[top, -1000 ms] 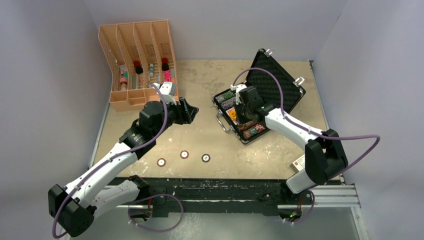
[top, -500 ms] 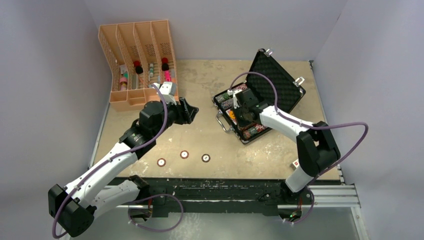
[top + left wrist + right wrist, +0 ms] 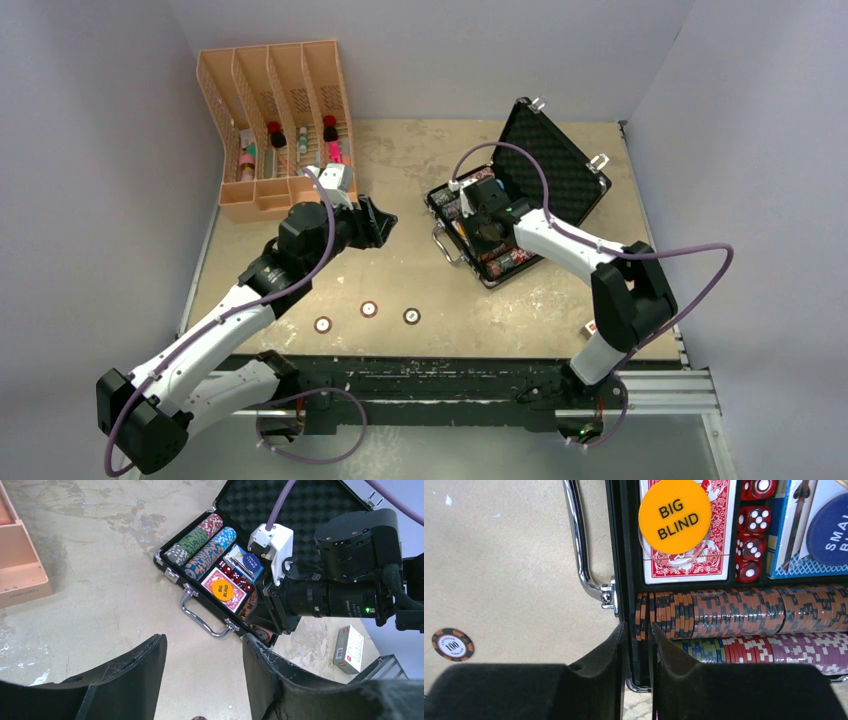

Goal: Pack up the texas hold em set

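- While the right end effector (image 3: 639,630) hung at the handle-side wall of the briefcase (image 3: 240,502), its fingers stood a narrow gap apart and clamped nothing visible. The end chip of the orange chip row (image 3: 724,612) sat just ahead of that gap and was thinner than it.
- Just beyond the fingertips, the red-backed card deck (image 3: 716,555) lay in its slot under the BIG BLIND button (image 3: 675,516). The dice (image 3: 751,545) were beside it, and more chip rows filled the foam.
- The left end effector (image 3: 204,650) hovered well apart from the briefcase. Its jaws were wide and empty, and it faced the case.
- Judging by this, most of the set was already packed.
- Three loose chips (image 3: 369,309) lay on the table (image 3: 410,265), nearer the left end effector than the right one, and were not yet collected.
- The lid (image 3: 555,160) stood open, so closing and latching also remained.
- A small white box (image 3: 592,325) lay near the right arm's base. I could not tell whether it belonged to the set.
- The briefcase's long axis ran straight ahead of the right end effector, along the line of its finger gap.
- The chip rows lay crosswise to that axis, from the handle wall toward the hinge.
- The handle (image 3: 579,555) pointed toward the left end effector, and the lid leaned back on the side away from it.
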Robot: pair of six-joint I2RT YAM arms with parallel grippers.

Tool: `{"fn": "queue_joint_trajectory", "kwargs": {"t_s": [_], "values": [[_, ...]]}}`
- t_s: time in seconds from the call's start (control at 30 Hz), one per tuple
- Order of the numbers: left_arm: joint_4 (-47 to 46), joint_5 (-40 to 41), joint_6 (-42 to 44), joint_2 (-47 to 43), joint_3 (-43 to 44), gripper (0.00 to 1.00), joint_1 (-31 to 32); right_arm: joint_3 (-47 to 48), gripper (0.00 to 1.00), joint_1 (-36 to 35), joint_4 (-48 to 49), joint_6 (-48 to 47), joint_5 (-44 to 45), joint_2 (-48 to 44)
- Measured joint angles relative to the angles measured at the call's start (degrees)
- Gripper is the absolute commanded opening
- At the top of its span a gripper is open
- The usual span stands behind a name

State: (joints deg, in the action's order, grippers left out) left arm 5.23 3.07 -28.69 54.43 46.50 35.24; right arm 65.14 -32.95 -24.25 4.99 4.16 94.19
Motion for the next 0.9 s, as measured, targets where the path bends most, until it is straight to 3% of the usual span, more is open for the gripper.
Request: {"fn": "queue_joint_trajectory", "kwargs": {"t_s": [0.1,0.27,0.57,0.9], "values": [[0.00,0.09,0.00,-0.02,0.00,0.56,0.00,0.37,0.25,0.00,0.09,0.79,0.13,-0.55],[0.44,1.79,-0.52,-0.74,0.04,0.58,0.00,1.11,0.50,-1.44,0.28,3.13,-0.68,-2.03],[9.51,18.16,-2.78,-4.59,9.60,0.62,0.00,5.57,0.71,-16.22,1.01,7.69,-2.23,-0.07],[14.12,30.12,-3.26,-9.64,14.58,0.64,0.00,10.45,0.83,-27.87,-2.21,10.60,-2.80,10.97]]}}
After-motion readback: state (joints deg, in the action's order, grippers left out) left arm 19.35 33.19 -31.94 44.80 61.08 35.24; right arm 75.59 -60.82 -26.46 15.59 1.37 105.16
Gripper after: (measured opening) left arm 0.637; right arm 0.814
